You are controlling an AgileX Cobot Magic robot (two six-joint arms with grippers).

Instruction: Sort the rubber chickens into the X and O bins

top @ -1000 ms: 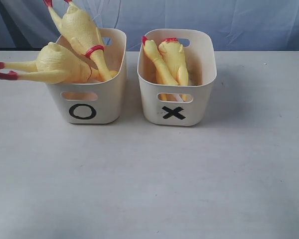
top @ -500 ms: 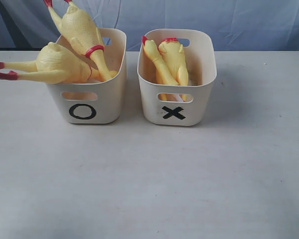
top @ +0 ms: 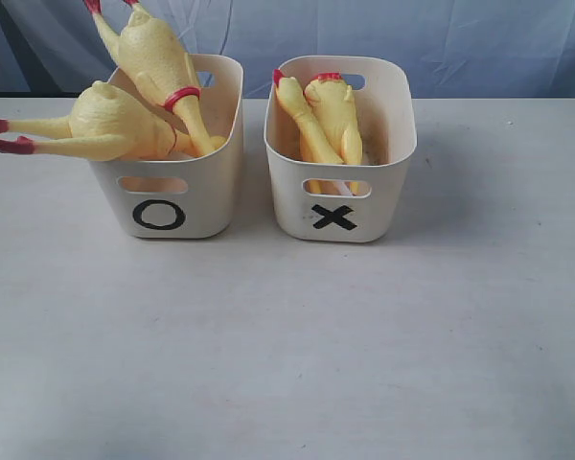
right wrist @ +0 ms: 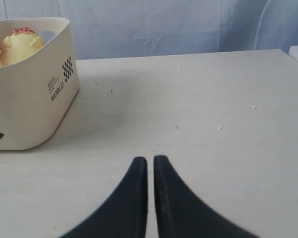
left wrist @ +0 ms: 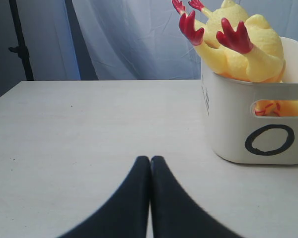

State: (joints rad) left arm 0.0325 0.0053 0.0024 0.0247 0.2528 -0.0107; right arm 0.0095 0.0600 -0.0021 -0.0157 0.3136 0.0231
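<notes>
1. The O bin (top: 206, 196) stands on the table (top: 287, 345), at the left in the exterior view. The X bin (top: 388, 153) stands just beside it, with a small gap between them.
2. The O bin holds two chickens. The low chicken (top: 110, 125) lies across the left rim, and its red feet stick out over the table. The high chicken (top: 155, 53) leans on it, feet up, with its neck going down into the bin.
3. The X bin holds two more chickens (top: 335, 115), which are mostly inside.
4. The left end effector (left wrist: 150, 163) is closed with its fingers touching. It holds nothing and is near the O bin.
5. The right end effector (right wrist: 150, 163) is almost closed, with only a thin gap. It is empty and near the X bin.
</notes>
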